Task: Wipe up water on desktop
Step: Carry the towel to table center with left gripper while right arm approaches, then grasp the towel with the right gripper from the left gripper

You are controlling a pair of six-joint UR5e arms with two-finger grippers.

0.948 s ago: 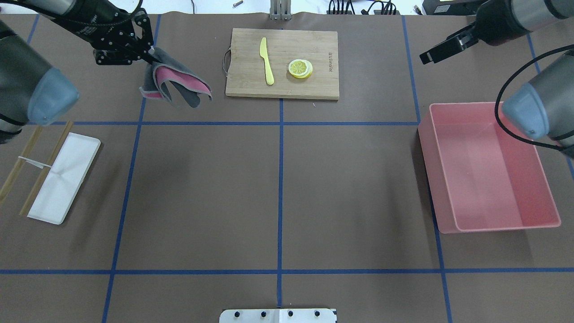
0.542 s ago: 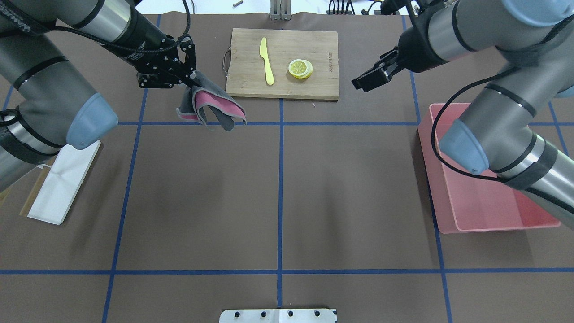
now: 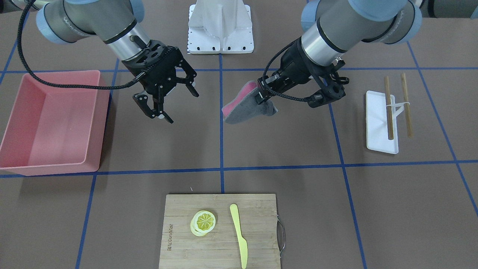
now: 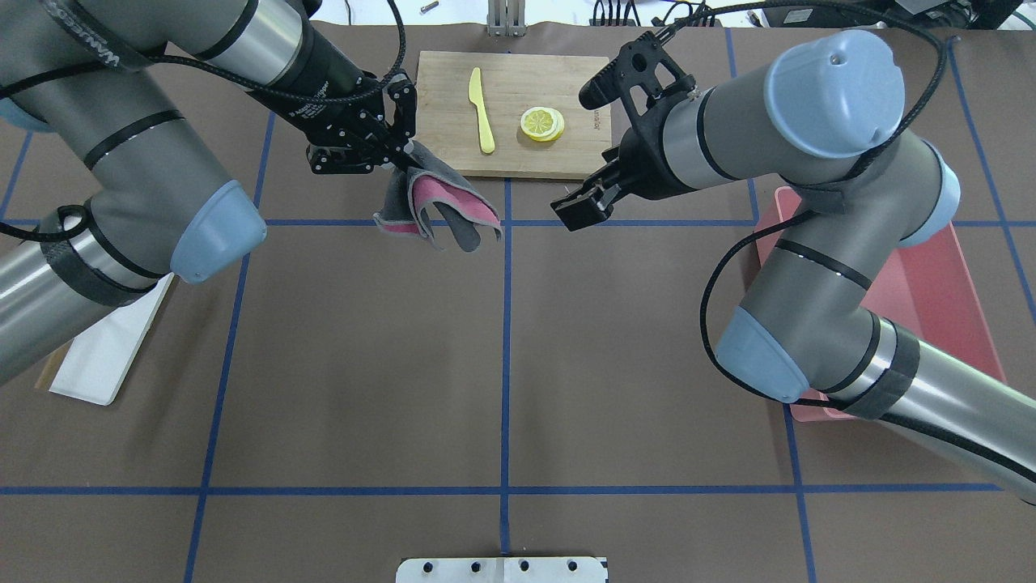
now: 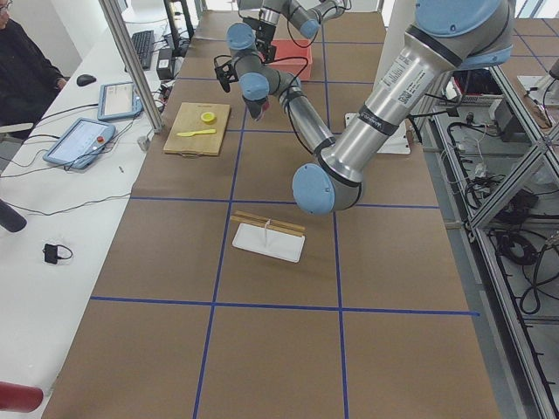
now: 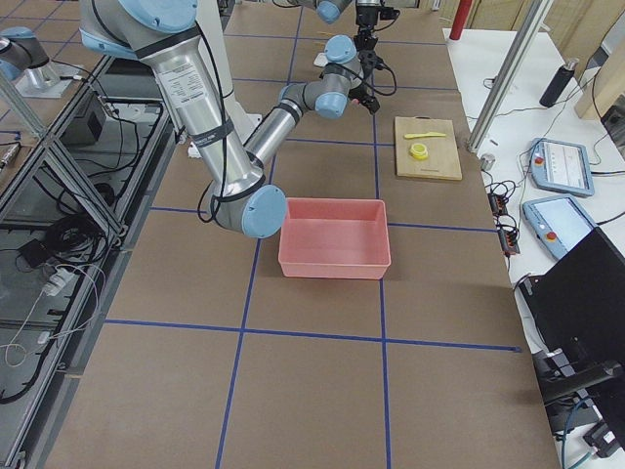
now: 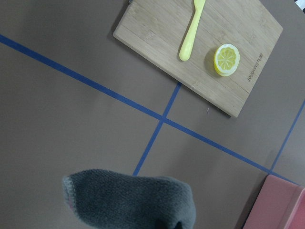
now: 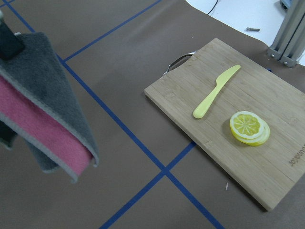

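Note:
The brown desktop (image 4: 364,348) with blue tape lines shows no water that I can make out. My left gripper (image 4: 403,158) is shut on a grey and pink cloth (image 4: 437,206) that hangs above the desktop just in front of the cutting board's left corner. The gripper (image 3: 262,98) and cloth (image 3: 242,106) also show in the front view, and the cloth in the left wrist view (image 7: 133,200) and the right wrist view (image 8: 43,109). My right gripper (image 3: 175,106) is open and empty. It hovers right of the cloth in the overhead view (image 4: 581,206).
A bamboo cutting board (image 4: 566,154) with a yellow knife (image 4: 481,109) and lemon slices (image 4: 542,123) lies at the far middle. A pink bin (image 3: 56,73) stands on my right. A white rack (image 3: 377,138) with two wooden bars lies on my left.
Both arms swung in towards the table's middle. The left gripper carried the cloth right and nearer. The right gripper moved left to the board's near right corner.

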